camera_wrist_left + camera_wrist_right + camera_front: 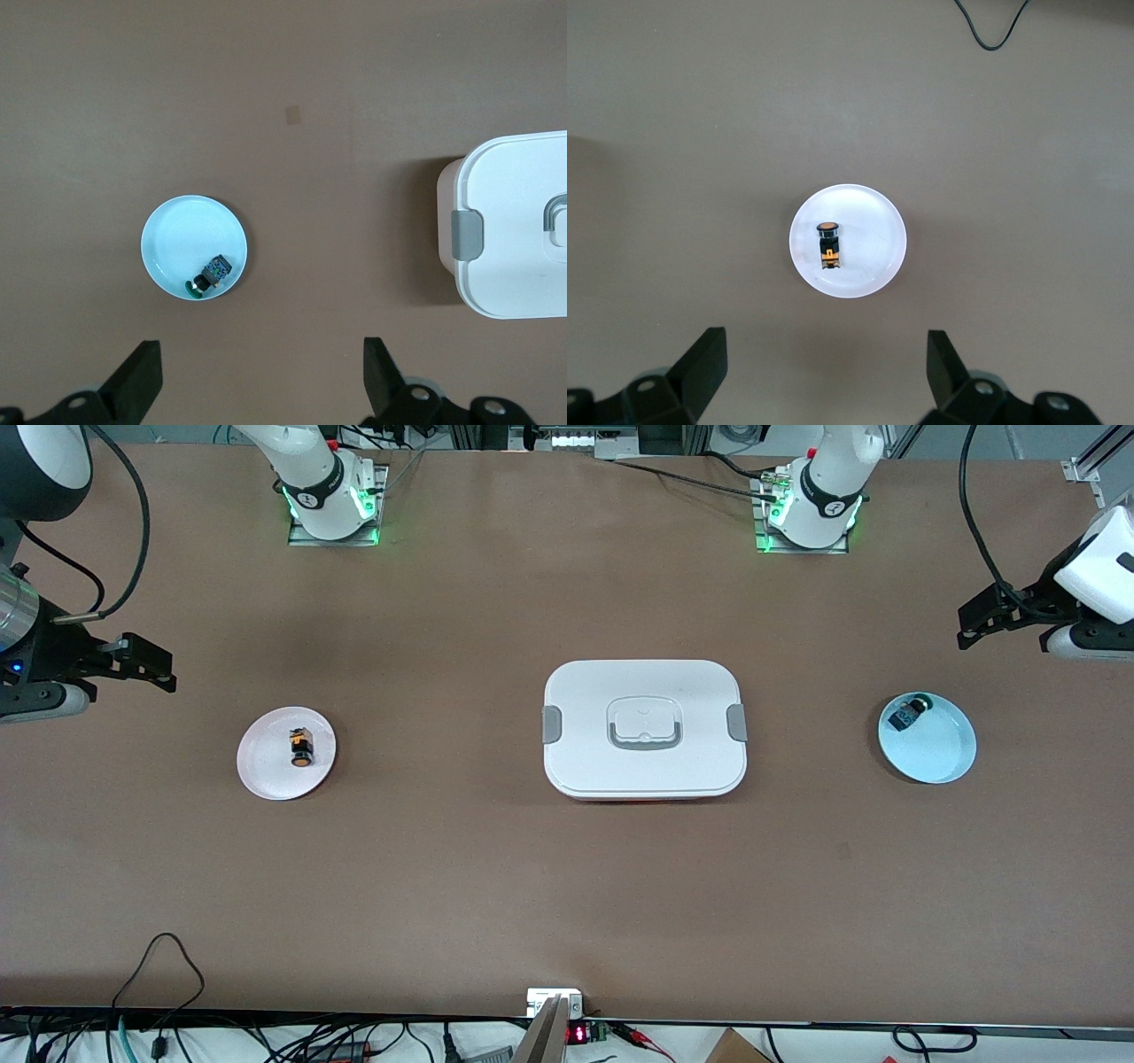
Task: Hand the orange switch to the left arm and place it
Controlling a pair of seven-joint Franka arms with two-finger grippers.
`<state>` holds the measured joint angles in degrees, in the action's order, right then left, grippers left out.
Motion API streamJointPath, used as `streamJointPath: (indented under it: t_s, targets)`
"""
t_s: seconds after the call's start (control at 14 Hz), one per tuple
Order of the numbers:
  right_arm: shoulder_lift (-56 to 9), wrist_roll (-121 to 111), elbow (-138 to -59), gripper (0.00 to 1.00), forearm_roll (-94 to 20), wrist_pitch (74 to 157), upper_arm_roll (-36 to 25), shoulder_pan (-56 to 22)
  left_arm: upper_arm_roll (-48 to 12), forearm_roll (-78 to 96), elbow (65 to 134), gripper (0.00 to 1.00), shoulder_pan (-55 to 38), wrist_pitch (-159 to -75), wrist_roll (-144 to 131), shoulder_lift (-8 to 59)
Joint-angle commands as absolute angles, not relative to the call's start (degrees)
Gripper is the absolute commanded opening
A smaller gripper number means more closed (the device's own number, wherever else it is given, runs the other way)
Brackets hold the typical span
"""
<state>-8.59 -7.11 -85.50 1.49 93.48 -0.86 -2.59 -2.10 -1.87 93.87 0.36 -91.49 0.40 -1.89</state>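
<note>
Brown table [496, 868]: orange switch [301, 747] on white plate [266, 775], both claws [824, 363] [263, 372] spread, empty.

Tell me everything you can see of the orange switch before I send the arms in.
The orange switch is a tiny push-button part: a black body with a round orange cap at one end and a small orange detail on its side. It lies on its side, cap pointing toward the front camera, a little off centre on a round white plate toward the right arm's end of the table. Only the plate touches it. The right wrist view shows it whole, with nothing gripping it.
</note>
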Motion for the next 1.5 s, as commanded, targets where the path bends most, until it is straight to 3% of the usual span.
streamJointPath:
  t_s: [0.0,0.36,0.64,0.93,1.43]
  targets:
    - [-8.0,-8.34,-85.34,1.0,1.58,92.81,-0.44,-2.29,-2.11,-2.2,91.85,1.0,0.26,-90.17,0.26,-1.05]
    - [-8.43,-18.33,-85.43,1.0,1.93,92.55,0.09,-2.98,-2.11,-2.11,91.85,1.0,0.35,-90.09,0.35,-0.97]
    - [-9.22,-42.58,-85.96,1.0,1.5,88.69,0.09,-2.55,-2.2,-2.11,91.85,1.0,0.26,-90.17,0.53,-0.62]
    - [-11.94,-57.28,-87.01,1.0,1.49,89.9,0.0,-2.98,-2.2,-2.02,91.85,1.0,0.09,-90.18,0.53,-0.35]
    - [-8.35,-77.85,-111.76,1.0,2.46,115.36,0.79,-3.52,-2.29,-1.67,91.85,1.0,0.0,-90.18,0.44,-0.26]
